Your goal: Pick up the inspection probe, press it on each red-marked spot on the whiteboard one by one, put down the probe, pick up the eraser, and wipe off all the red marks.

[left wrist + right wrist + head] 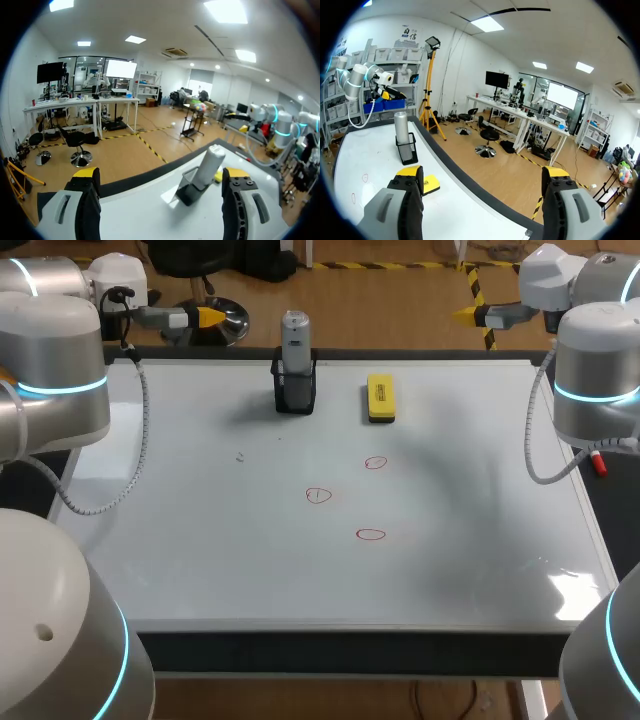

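The grey cylindrical probe point(294, 340) stands upright in a black holder point(295, 390) at the far middle of the whiteboard point(200, 540). To its right lies the yellow eraser point(381, 398). Three red circles point(375, 463) point(318, 496) point(370, 534) are drawn mid-board. My left gripper point(210, 317) hovers open beyond the far left edge, with the probe point(210, 164) and eraser point(218, 175) ahead of its right finger. My right gripper point(468, 312) is open past the far right edge; the probe point(401, 131), eraser point(431, 184) and a red mark point(365, 177) lie ahead, off its left side.
A red marker point(598, 462) lies just off the board's right edge beside my right arm. A small faint smudge point(240, 456) sits on the board's left half. My other arm shows in each wrist view, across the board.
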Controlling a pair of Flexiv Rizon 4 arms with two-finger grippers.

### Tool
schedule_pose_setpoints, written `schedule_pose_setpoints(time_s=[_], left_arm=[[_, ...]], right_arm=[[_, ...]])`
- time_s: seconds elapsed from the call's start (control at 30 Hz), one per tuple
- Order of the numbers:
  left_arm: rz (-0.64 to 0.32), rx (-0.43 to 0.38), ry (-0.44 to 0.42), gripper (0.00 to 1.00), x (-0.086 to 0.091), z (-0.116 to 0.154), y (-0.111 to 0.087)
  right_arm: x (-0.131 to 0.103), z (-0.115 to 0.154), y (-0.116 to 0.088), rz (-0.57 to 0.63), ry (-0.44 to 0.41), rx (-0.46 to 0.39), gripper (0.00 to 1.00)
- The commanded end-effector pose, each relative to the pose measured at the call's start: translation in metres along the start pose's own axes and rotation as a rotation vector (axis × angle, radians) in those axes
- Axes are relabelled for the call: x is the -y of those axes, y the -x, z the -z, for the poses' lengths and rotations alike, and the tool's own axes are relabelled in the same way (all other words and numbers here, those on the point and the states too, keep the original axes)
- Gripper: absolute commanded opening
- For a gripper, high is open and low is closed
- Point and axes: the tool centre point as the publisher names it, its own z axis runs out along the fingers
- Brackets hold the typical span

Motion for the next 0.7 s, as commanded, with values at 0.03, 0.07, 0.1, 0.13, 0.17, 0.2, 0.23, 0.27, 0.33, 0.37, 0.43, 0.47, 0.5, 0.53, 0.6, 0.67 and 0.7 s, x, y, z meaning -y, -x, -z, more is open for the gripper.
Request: schedule_pose_setpoints(time_s=[0.03, 0.07, 0.1, 0.13, 0.17, 0.2, 0.23, 0.27, 0.33, 0.37, 0.43, 0.47, 0.5, 0.53, 0.6, 0.67, 0.7], left_arm=[[0.0, -0.001, 0.001, 1.0, 0.0, 0.0001, 0.0003], [0.0, -0.001, 0.001, 1.0, 0.0, 0.0001, 0.0003], [0.0, -0.001, 0.001, 1.0, 0.0, 0.0001, 0.0003], [0.0, -0.001, 0.001, 1.0, 0.0, 0.0001, 0.0003], [0.0, -0.001, 0.001, 1.0, 0.0, 0.0001, 0.0003], [0.0, -0.001, 0.001, 1.0, 0.0, 0.0001, 0.0003], [0.0, -0.001, 0.001, 1.0, 0.0, 0.0001, 0.0003], [0.0, -0.001, 0.001, 1.0, 0.0, 0.0001, 0.0003], [0.0, -0.001, 0.001, 1.0, 0.0, 0.0001, 0.0003], [0.0, -0.001, 0.001, 1.0, 0.0, 0.0001, 0.0003], [0.0, -0.001, 0.001, 1.0, 0.0, 0.0001, 0.0003], [0.0, -0.001, 0.001, 1.0, 0.0, 0.0001, 0.0003], [0.0, -0.001, 0.001, 1.0, 0.0, 0.0001, 0.0003], [0.0, -0.001, 0.001, 1.0, 0.0, 0.0001, 0.0003], [-0.007, -0.009, 0.004, 1.0, 0.0005, -0.0011, -0.0001], [-0.025, -0.057, -0.008, 1.0, 0.0012, -0.0037, -0.0019], [-0.043, -0.082, -0.014, 1.0, 0.0014, -0.0055, -0.0024]], right_arm=[[0.0002, -0.0002, 0.0003, 0.0, 0.001, 0.0, 1.0], [0.0002, -0.0002, 0.0003, 0.0, 0.001, 0.0, 1.0], [0.0002, -0.0002, 0.0003, 0.0, 0.001, 0.0, 1.0], [0.0002, -0.0002, 0.0003, 0.0, 0.001, 0.0, 1.0], [0.0002, -0.0002, 0.0003, 0.0, 0.001, 0.0, 1.0], [0.0002, -0.0002, 0.0003, 0.0, 0.001, 0.0, 1.0], [0.0002, -0.0002, 0.0003, 0.0, 0.001, 0.0, 1.0], [0.0002, -0.0002, 0.0003, 0.0, 0.001, 0.0, 1.0], [0.0002, -0.0002, 0.0003, 0.0, 0.001, 0.0, 1.0], [0.0002, -0.0002, 0.0003, 0.0, 0.001, 0.0, 1.0], [0.0002, -0.0002, 0.0003, 0.0, 0.001, 0.0, 1.0], [0.0002, -0.0002, 0.0003, 0.0, 0.001, 0.0, 1.0], [0.0002, -0.0002, 0.0003, 0.0, 0.001, 0.0, 1.0], [0.0002, -0.0002, 0.0003, 0.0, 0.001, 0.0, 1.0], [0.0002, -0.0002, 0.0003, 0.0, 0.001, 0.0, 1.0], [0.0002, -0.0002, 0.0003, 0.0, 0.001, 0.0, 1.0], [0.0002, -0.0002, 0.0003, 0.0, 0.001, 0.0, 1.0]])
